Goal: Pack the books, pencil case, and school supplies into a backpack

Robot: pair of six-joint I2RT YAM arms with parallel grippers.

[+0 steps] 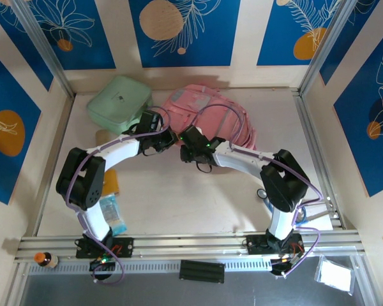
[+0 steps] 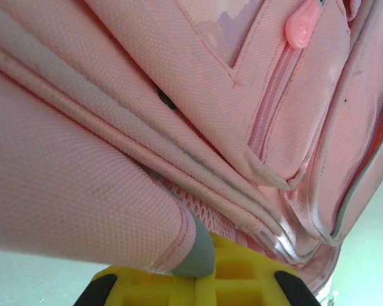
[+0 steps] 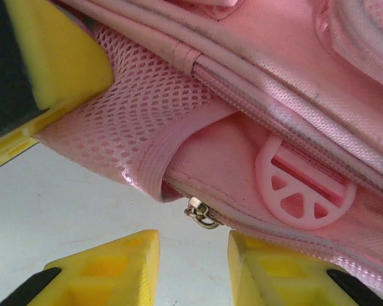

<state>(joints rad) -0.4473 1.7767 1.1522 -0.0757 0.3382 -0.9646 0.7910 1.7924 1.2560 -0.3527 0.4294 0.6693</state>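
The pink backpack (image 1: 210,108) lies at the back of the table, its pockets and zips close up in both wrist views. My left gripper (image 1: 166,140) is at the backpack's near left edge. Its yellow fingers (image 2: 242,280) are pressed together on a grey-edged pink flap (image 2: 198,252) of the backpack (image 2: 179,95). My right gripper (image 3: 193,245) stands open just right of it, low over the table. A small metal zip slider (image 3: 202,213) hangs just ahead of the gap, with nothing between the fingers. A round pink plastic buckle (image 3: 303,188) lies to its right.
A mint-green square case (image 1: 118,102) lies left of the backpack. A tan item (image 1: 102,136) and a brown flat thing (image 1: 110,182) peek from under the left arm, and a light-blue packet (image 1: 113,215) lies near its base. The left gripper's finger (image 3: 51,57) shows upper left in the right wrist view.
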